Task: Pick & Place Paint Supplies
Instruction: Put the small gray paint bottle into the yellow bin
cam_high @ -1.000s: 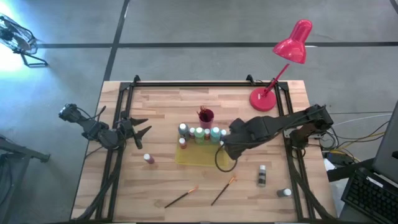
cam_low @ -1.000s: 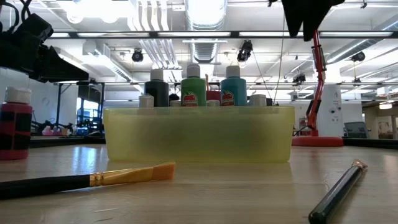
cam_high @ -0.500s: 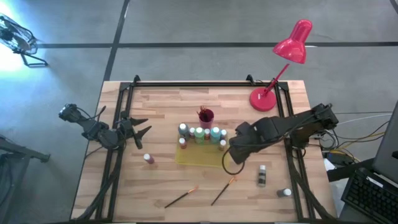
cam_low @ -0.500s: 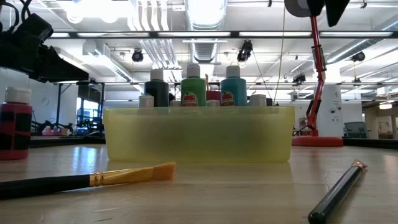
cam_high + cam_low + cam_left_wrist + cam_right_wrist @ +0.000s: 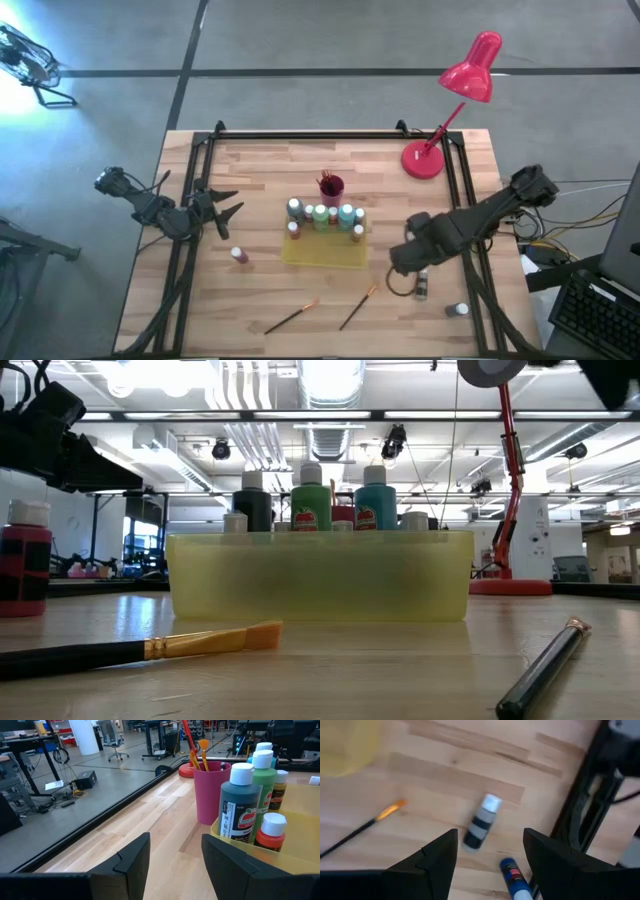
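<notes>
While both grippers (image 5: 232,208) (image 5: 398,262) gape empty, the yellow tray (image 5: 322,250) holds bottles (image 5: 321,215), the pink cup (image 5: 331,187) brushes.

Even overhead lighting; ceiling lights (image 5: 330,375) glare in the low view; right wrist view motion-blurred; foreground brush (image 5: 140,648) soft.

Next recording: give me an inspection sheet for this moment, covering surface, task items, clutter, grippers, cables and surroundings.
Surface: wooden table, bare planks around the items.
Job's things: upright paint bottles in the yellow tray; a dark bottle and a blue bottle lying on the wood; a red bottle standing alone; two brushes loose.
Clutter: magenta cup holding brushes; red lamp.
Grippers: right gripper open above the dark bottle; left gripper open, at the table's left edge.
Cables: bundle off the table's right side.
Surroundings: grey floor, workshop furniture.
</notes>
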Robot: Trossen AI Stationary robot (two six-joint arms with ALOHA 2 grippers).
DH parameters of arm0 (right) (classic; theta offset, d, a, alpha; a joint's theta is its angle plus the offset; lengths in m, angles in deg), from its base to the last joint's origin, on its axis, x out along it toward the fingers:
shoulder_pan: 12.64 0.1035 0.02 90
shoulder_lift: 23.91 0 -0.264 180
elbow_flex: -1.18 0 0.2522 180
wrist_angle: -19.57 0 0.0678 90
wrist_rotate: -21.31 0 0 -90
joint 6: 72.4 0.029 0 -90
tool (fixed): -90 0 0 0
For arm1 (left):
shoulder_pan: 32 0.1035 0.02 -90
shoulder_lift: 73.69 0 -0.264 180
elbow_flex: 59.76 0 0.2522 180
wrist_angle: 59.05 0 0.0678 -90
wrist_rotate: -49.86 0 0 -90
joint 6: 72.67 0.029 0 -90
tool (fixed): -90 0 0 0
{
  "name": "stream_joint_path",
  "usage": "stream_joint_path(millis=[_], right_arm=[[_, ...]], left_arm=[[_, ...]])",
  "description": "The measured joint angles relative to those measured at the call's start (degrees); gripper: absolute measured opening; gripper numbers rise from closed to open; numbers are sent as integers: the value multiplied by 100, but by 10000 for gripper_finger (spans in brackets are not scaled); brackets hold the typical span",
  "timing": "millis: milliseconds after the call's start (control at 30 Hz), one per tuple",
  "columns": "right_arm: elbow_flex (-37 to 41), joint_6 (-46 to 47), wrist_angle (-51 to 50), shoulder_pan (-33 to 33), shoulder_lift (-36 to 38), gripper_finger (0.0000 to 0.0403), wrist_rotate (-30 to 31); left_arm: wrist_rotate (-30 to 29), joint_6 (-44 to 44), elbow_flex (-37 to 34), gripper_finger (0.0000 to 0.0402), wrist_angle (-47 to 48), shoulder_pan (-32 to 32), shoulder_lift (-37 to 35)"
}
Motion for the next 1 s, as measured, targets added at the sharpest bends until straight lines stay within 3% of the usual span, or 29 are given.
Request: stream_joint_path(millis=[200,333,467,800,1000], right_arm=[[1481,1290,1012,168,930,226,27],[2430,1628,2181,166,1513,227,79],[3082,1939,2705,166,1751,234,53],[3647,2333,3036,112,1686,263,-546],[3881,2225,3196,-116,1630,249,-588]], left_arm=[[-1,0,0,184,0,1,2],[0,-1,2,184,0,0,1],[-1,0,0,184,0,1,0],[-1,-2,0,184,0,-1,2],[1,-1,2,184,-2,-1,1]])
